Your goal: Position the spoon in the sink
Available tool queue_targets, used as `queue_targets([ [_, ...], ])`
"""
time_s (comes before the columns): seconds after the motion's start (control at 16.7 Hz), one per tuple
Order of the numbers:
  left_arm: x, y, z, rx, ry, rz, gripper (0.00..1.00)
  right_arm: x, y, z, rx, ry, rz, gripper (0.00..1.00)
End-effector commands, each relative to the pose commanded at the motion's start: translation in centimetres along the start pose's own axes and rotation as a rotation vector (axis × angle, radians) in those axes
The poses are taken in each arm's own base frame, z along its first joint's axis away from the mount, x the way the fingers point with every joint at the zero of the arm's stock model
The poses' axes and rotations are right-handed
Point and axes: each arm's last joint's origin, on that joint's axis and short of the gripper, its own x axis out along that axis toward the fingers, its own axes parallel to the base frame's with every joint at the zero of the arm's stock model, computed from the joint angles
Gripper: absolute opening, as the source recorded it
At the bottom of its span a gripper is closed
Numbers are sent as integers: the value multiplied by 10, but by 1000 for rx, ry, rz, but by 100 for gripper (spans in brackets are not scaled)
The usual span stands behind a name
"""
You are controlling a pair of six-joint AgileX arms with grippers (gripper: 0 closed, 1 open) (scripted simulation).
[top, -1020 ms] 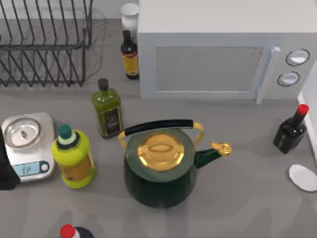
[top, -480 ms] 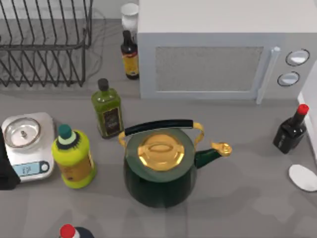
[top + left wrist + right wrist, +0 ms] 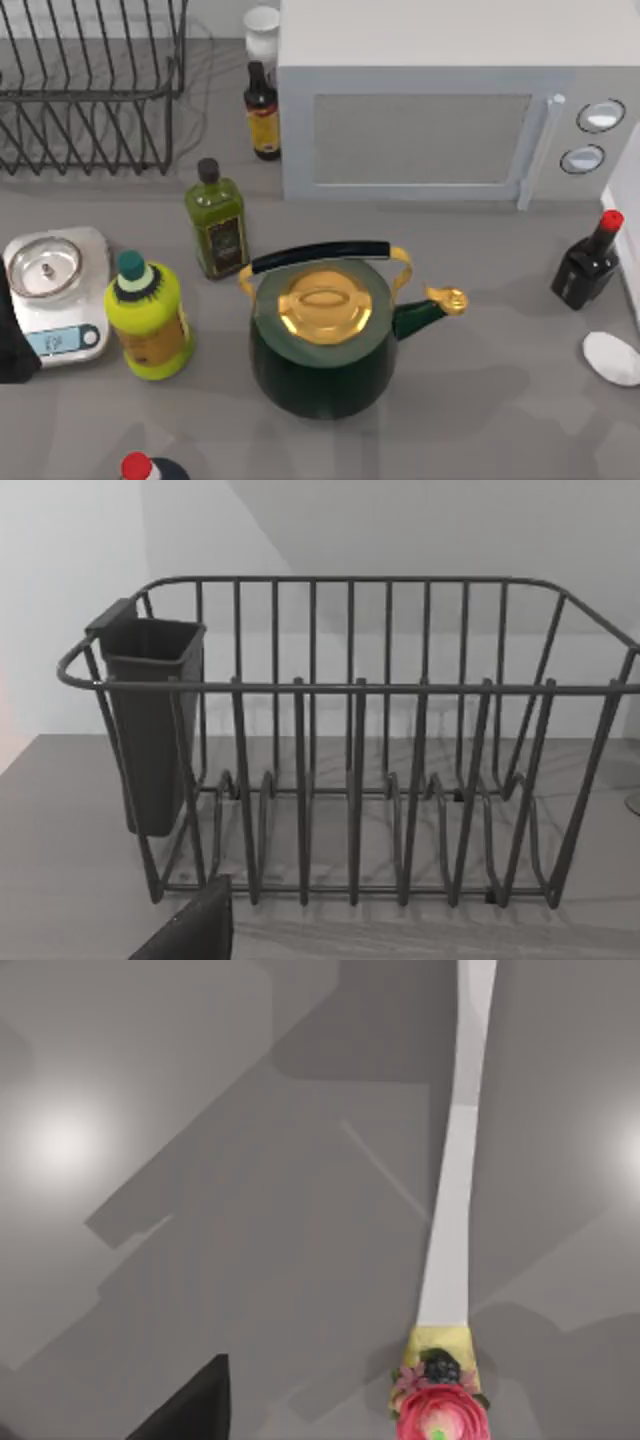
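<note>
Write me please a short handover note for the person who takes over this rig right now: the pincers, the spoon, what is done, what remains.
Left pincer: faces the dish rack; open or shut cannot be told.
Right pincer: over grey surface, a long white thing with a pink-flowered end in front of it; open or shut cannot be told.
Spoon: its white bowl lies on the table at the right edge, just in front of the red-capped bottle, not touching it. Nothing grips it.
Done: nothing, judging by where the spoon lies.
Left: grasp the spoon, probably with the right arm, and carry it to the sink.
</note>
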Motion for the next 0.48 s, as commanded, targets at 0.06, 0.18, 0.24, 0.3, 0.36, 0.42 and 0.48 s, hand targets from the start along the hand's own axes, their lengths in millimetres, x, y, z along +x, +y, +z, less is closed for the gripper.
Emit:
queue_targets([
  [0.06,0,0,0,0,0,0,100,0,1,0,-3,-2,-2,100],
  [0.18,0,0,0,0,0,0,100,4,1,1,-1,0,0,100],
  [0.24,0,0,0,0,0,0,100,10,0,1,-1,1,2,100],
  [0.3,0,0,0,0,0,0,100,17,-1,2,0,2,2,100],
  [0.36,0,0,0,0,0,0,100,27,-2,3,1,1,2,100],
  [0.42,0,0,0,0,0,0,100,38,-3,3,1,-1,-1,100],
  [0.48,0,0,0,0,0,0,100,49,-4,4,1,-4,-4,100],
])
